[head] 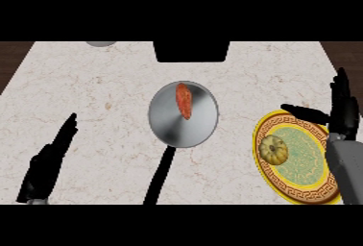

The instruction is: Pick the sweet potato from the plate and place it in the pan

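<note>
Right hand (345, 108) with straight, empty fingers above the plate (266, 161) at right, left hand (50, 161) resting open near left; sweet potato (184, 101) already lies in the central pan (166, 122), so placing looks done, a small pumpkin (273, 149) remaining on the plate

Single head view, looking steeply down, counter (92, 96) filling frame, forearms entering from below
</note>
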